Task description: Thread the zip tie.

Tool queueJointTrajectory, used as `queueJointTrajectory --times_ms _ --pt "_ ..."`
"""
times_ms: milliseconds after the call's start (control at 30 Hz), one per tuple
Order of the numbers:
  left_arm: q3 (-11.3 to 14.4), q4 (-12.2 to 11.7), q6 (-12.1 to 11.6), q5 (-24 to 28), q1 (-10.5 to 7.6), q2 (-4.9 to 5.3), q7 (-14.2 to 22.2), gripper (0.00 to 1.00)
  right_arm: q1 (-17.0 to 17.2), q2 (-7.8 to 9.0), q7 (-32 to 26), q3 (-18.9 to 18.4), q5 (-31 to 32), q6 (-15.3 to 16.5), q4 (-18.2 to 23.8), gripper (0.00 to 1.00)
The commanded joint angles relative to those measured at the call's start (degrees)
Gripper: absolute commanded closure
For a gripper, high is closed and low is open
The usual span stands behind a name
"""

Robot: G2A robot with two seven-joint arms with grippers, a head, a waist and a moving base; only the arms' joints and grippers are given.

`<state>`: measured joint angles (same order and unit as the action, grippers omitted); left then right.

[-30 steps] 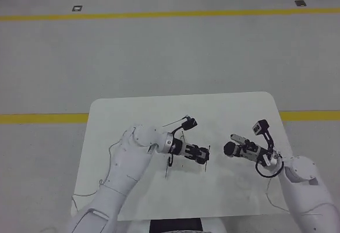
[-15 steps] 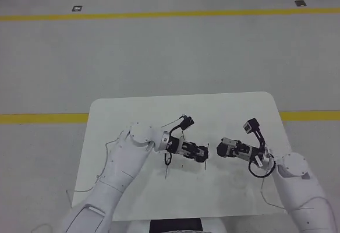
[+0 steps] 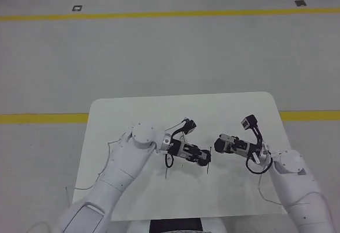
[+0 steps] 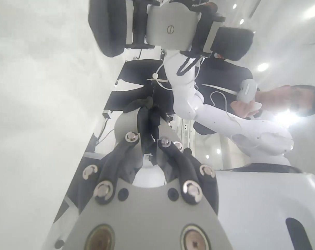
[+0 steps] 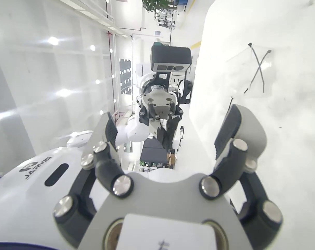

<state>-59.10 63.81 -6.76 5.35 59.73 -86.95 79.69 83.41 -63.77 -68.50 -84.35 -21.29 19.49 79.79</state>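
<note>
Left gripper (image 3: 205, 156): positioned above the centre of the white rectangular table (image 3: 129, 116), jaws closed narrowly on a thin black plastic zip tie (image 3: 209, 152), which crosses the fingertips and projects on both sides. Right gripper (image 3: 219, 144): level with the left and just beside it, facing it, jaws spread wide and holding nothing. The two grippers are near but apart. Two further black zip ties (image 5: 259, 66) lie crossed on the table under the left arm (inside a clear plastic bag (image 5: 266, 89)).
</note>
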Motion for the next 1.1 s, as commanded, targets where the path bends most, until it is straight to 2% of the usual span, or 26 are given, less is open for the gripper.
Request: queueJointTrajectory --times_ms 0,33,100,167,200,233,433,500,633,767,800,833,867,1067 --pt "1.31 -0.52 0.61 2.70 -0.56 0.62 -0.05 1.00 -0.89 -0.07 -1.16 0.44 0.44 -0.01 -0.18 0.41" --pt "1.81 -0.69 0.63 4.17 -0.68 0.87 -0.05 1.00 -1.15 -0.11 -1.63 0.59 0.45 -0.01 -0.27 0.54" --pt "2.62 -1.30 0.79 7.76 -1.00 1.49 -0.05 1.00 -1.67 -0.18 -2.72 0.96 0.84 -0.01 -0.68 0.60" --pt "3.38 -1.82 0.59 10.40 -1.43 2.08 -0.05 1.00 -1.88 -0.27 -3.51 1.31 0.96 -0.01 -1.06 0.62" --pt "3.64 -2.14 0.38 10.87 -1.75 2.42 -0.05 1.00 -1.98 -0.31 -4.08 1.42 0.80 -0.01 -1.27 0.55" --pt "3.68 -2.20 -0.18 10.67 -2.06 2.66 -0.05 1.00 -1.98 -0.37 -4.50 1.28 -0.18 -0.01 -1.79 0.00" --pt "3.68 -2.20 -0.18 10.67 -2.06 2.66 -0.05 1.00 -1.96 -0.39 -4.38 1.18 -0.43 -0.01 -1.91 0.00" --pt "3.87 -1.73 0.27 11.24 -1.42 2.77 -1.65 1.00 -1.85 -0.42 -3.77 1.34 -0.47 -0.11 -1.72 0.00" --pt "3.88 -1.48 0.87 12.72 -1.35 3.28 -1.15 1.00 -1.68 -0.31 -3.00 2.07 0.85 -0.01 -1.05 0.00" --pt "4.35 -1.22 1.82 11.12 -1.57 3.83 -3.10 1.00 -1.69 -0.19 -3.50 1.99 1.86 -0.01 -0.33 0.00" --pt "4.55 -1.11 2.01 10.38 -1.61 3.99 -3.89 1.00 -1.64 -0.19 -3.51 2.00 1.88 -0.01 -0.15 0.10" --pt "4.75 -0.98 2.28 9.16 -1.72 4.14 -5.02 1.00 -1.68 -0.17 -3.58 1.99 2.28 -0.01 0.03 0.24" --pt "5.22 -0.76 2.78 6.92 -1.88 4.29 -6.54 1.00 -1.66 -0.17 -3.54 2.00 2.61 -0.01 0.16 0.52" --pt "6.60 1.06 4.01 5.33 -1.60 4.93 -8.14 1.00 -1.82 -0.27 -3.16 2.39 3.35 -0.01 -0.39 0.65"
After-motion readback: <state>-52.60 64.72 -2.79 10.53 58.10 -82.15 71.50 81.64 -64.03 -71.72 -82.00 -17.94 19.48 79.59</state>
